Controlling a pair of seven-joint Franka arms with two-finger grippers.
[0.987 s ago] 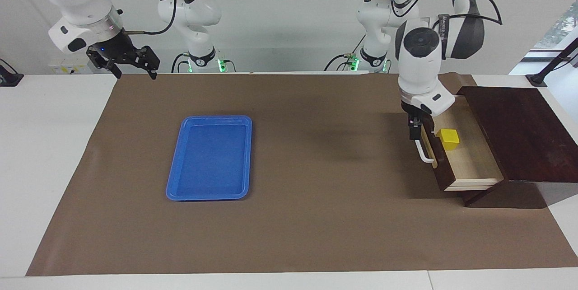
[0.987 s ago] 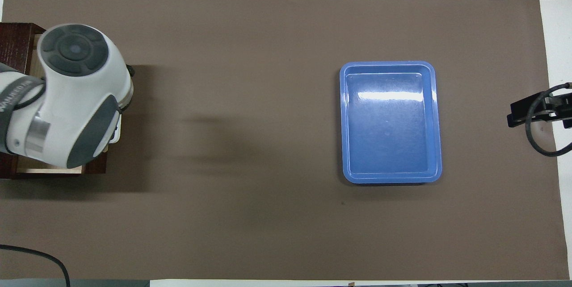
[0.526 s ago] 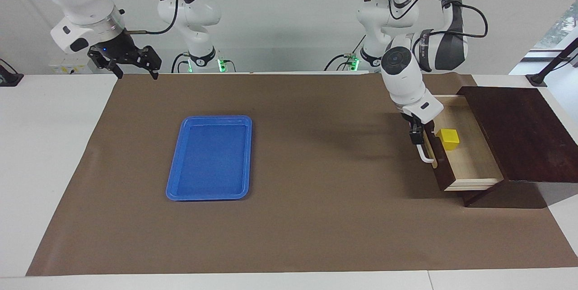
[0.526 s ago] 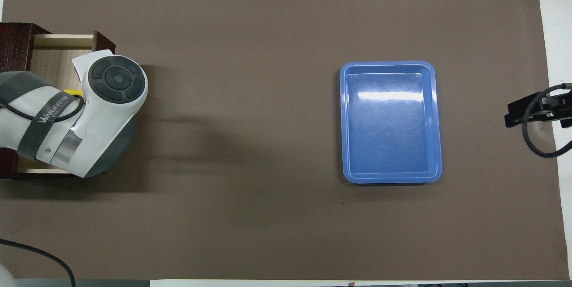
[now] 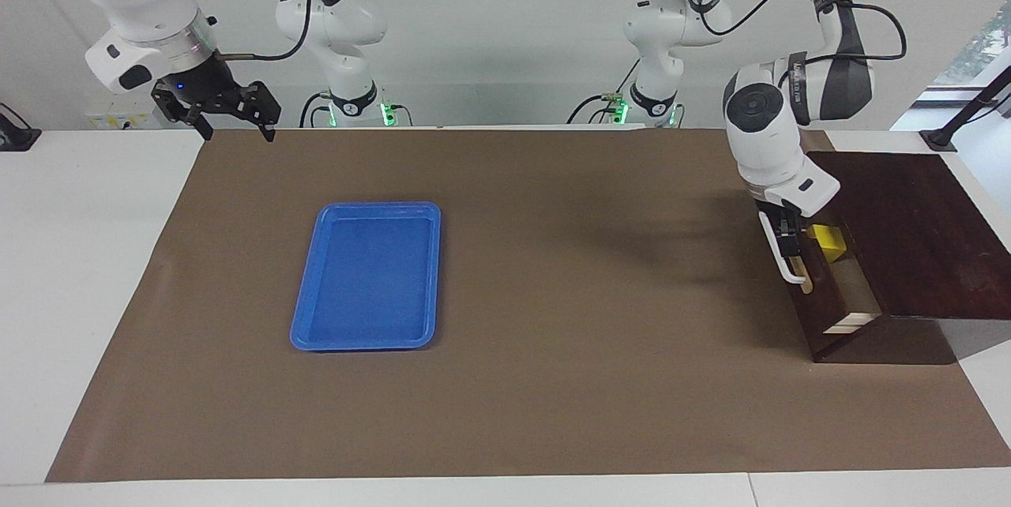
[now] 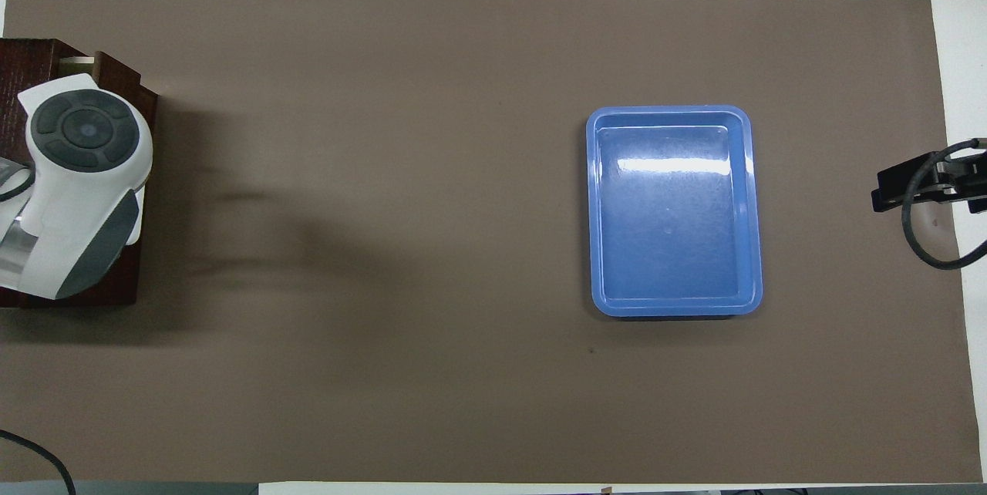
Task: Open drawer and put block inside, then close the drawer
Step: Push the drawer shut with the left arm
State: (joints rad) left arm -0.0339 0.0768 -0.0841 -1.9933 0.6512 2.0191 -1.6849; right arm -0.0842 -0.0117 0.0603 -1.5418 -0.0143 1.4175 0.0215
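With the block [image 5: 828, 239] already lying inside the drawer [image 5: 839, 303], the task stands at its last step, the closing. Only a narrow strip of the pale wood interior shows between the dark front and the dark brown box [image 5: 908, 230], at the left arm's end of the worktop [image 5: 553, 294], and the yellow cube sits in that strip just inside the front. In the facing view the left gripper [image 5: 783, 242] is down at the white bar handle [image 5: 782, 261] on the drawer front, seemingly against it; its fingers appear spread rather than pinching the bar, so I judge the arm to be pushing, not pulling. From overhead its wrist hides the handle and most of the drawer. What the next move calls for, in my judgement, is a straight push along the drawer's run toward the box until the front sits flush, kept square so it does not bind. Over the worktop's edge at its own end, the right gripper [image 5: 229, 108] waits in the air with fingers spread and holding nothing, well apart from the blue tray [image 5: 367, 274].
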